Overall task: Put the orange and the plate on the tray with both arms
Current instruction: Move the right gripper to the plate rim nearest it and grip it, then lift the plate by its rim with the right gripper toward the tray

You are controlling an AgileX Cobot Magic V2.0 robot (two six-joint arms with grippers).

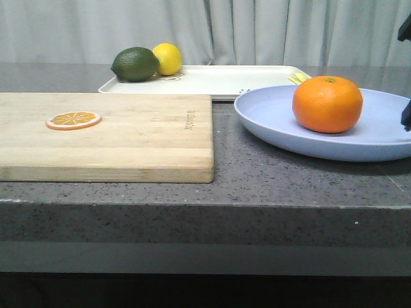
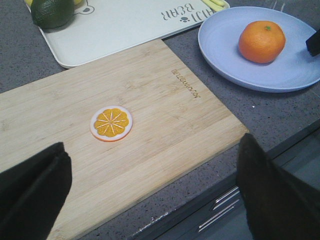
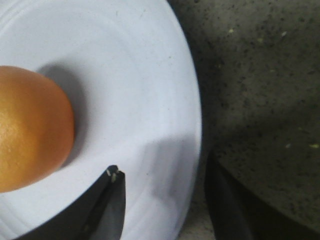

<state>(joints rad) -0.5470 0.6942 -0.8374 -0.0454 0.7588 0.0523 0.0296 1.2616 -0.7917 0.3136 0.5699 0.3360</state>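
Note:
The orange (image 1: pixel 327 104) sits upright on the pale lavender-blue plate (image 1: pixel 270 122), on the counter at the right. The cream tray (image 1: pixel 225 80) lies behind them, touching or just behind the plate's far rim. In the right wrist view, my right gripper (image 3: pixel 165 175) is open and straddles the plate (image 3: pixel 140 75) rim. One finger is over the plate near the orange (image 3: pixel 27 135), the other over the counter. My left gripper (image 2: pixel 152 145) is open and empty above the cutting board's near edge, far from the orange (image 2: pixel 261 41), plate (image 2: pixel 225 45) and tray (image 2: pixel 125 25).
A pale wooden cutting board (image 1: pixel 128 135) with an orange slice (image 1: pixel 73 120) fills the left of the counter. A green avocado (image 1: pixel 135 64) and a yellow lemon (image 1: pixel 168 58) rest on the tray's left end. A small yellow item (image 1: pixel 297 78) lies on the tray behind the plate.

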